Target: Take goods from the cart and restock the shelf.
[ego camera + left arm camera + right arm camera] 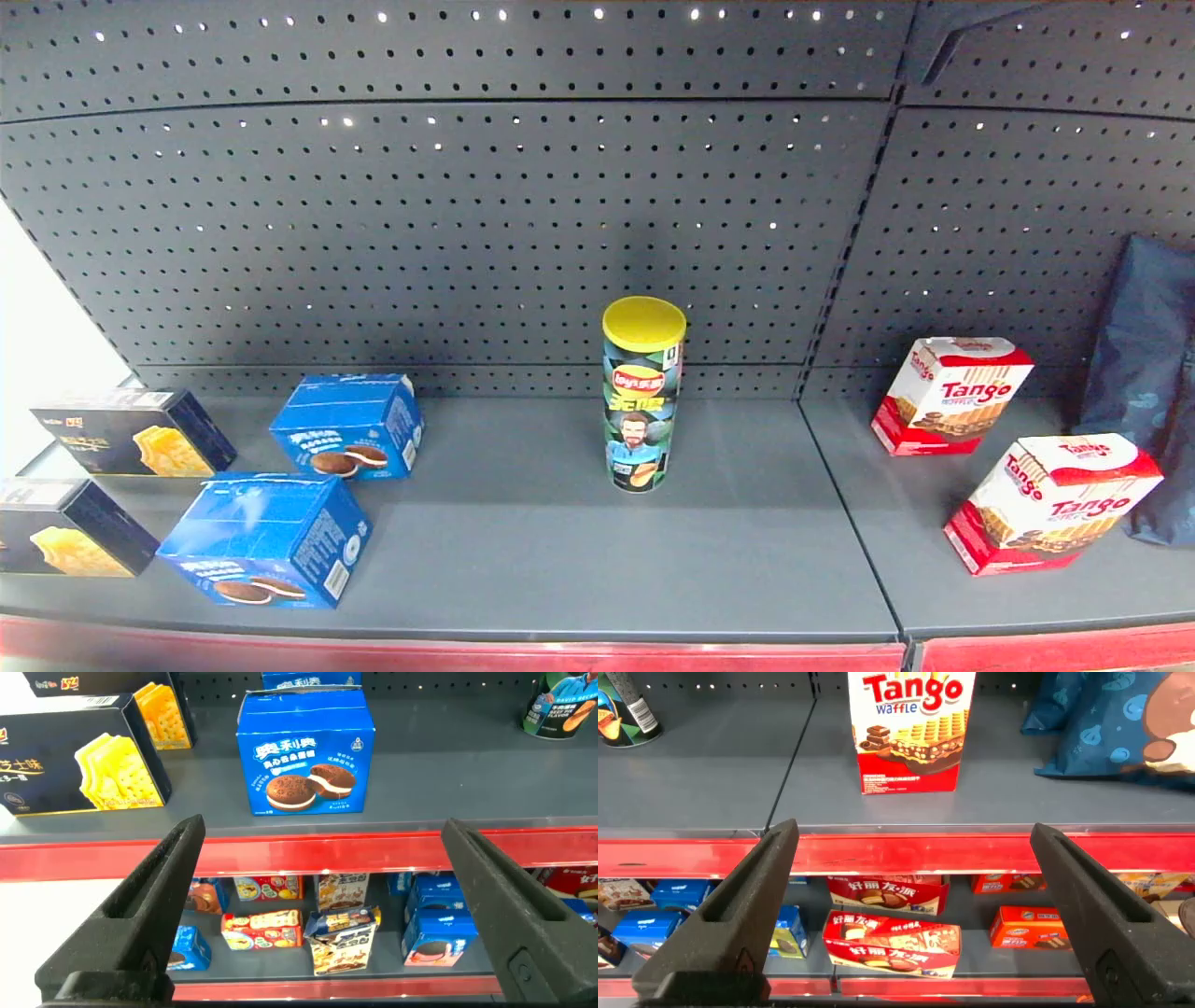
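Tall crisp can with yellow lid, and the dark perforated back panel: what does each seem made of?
Tall crisp can: probably cardboard tube, glossy printed wrap; yellow lid looks smooth plastic. Dark perforated back panel: likely matte painted sheet metal, light glinting through punched holes.

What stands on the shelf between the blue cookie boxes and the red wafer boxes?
In the head view, one upright chip can with a yellow lid; otherwise bare shelf.

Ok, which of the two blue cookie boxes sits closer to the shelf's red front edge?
The blue box farther to the robot's left, beside the front black cracker box; the other blue box stands farther back, toward the pegboard.
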